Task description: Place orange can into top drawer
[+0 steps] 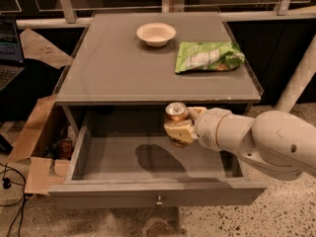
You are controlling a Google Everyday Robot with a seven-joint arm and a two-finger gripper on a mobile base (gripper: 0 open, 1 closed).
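Can in the air over the open drawer, claw clamped on it.

Gripper (178,132) pinches the orange can (176,112) around its body. Can upright, silver top showing, hanging above the right-centre of the top drawer (98,195), just below the front edge of the table (123,63). Drawer pulled out, knob (159,200) at centre of its front; shadow (153,158) on the drawer floor, left of and below the can. On the table: bowl (156,33) at back, green snack bag (207,57) to its right. Cardboard box (39,147) on the floor at left.

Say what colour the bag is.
The bag is green, camera view. Gripper holds the can over the drawer.
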